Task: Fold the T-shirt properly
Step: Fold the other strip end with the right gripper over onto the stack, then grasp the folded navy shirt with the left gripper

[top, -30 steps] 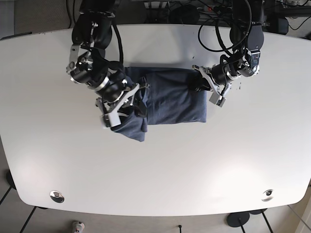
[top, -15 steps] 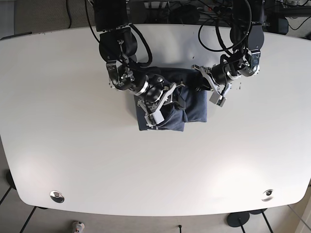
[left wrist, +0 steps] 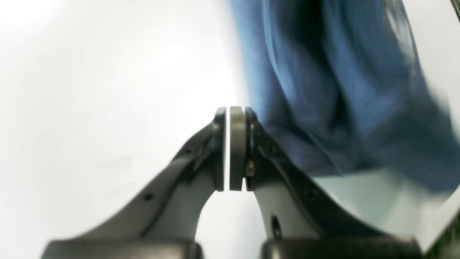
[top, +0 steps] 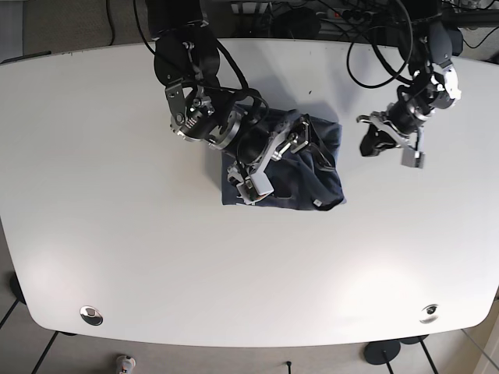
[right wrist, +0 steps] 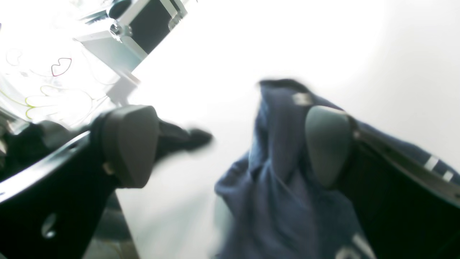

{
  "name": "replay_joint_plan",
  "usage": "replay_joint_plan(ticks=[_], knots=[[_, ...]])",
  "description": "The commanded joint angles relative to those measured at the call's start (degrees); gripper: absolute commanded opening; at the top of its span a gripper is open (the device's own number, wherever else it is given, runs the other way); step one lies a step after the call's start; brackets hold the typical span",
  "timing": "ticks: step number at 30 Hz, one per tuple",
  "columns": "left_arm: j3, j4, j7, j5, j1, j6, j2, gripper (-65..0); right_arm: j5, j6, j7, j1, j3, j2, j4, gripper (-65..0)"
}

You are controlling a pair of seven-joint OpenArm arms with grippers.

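Looking at the left wrist view first: the left pincer [left wrist: 230,147] has its two pads pressed flat together with nothing between them, so it's fully closed and empty. The dark blue cotton T-shirt [left wrist: 337,90] is bunched up just to one side of it, pretty blurry, lying on the white glossy counter [left wrist: 90,90].

Right wrist view: the right pincer [right wrist: 230,147] is spread wide, grey rubbery pads [right wrist: 131,144] far apart. Rumpled shirt fabric [right wrist: 280,187] sits between and under them, running up against the far pad, but the pads aren't squeezing it. There's a small pale tag on the cloth. Bits of the other arm show at the left, too blurred to say much.

Base view: the shirt [top: 312,167] is a crumpled, roughly squarish bundle near the middle of the counter [top: 117,234], one corner poking out at the lower side. The right pincer [top: 269,160] sits over the bundle, open. The left pincer [top: 373,144] is off the cloth, just beside its edge, over bare counter.
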Motion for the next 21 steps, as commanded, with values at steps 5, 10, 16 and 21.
replay_joint_plan(ticks=[5, 10, 16, 21], knots=[[-11.81, 0.84, -0.87, 0.23, 1.1, -0.51, -2.94, -65.0, 0.73, 0.62, 0.63, -4.53, -0.03, 2.64, 2.03, -3.0], [-11.81, 1.46, -0.87, 1.63, 2.95, -0.51, -5.49, -65.0, 0.82, 0.62, 0.72, -5.67, -0.38, 2.2, -1.75, -3.0], [-1.35, 10.78, -0.87, 1.72, 4.53, -0.51, -4.87, -65.0, 0.9, 0.62, 0.45, -0.66, 6.3, 2.28, -2.19, -15.7], [9.2, 14.56, -0.87, 1.99, 4.62, -0.25, -1.01, -65.0, 0.29, 0.62, 0.36, 7.25, 13.07, 2.72, -8.16, -45.8]])
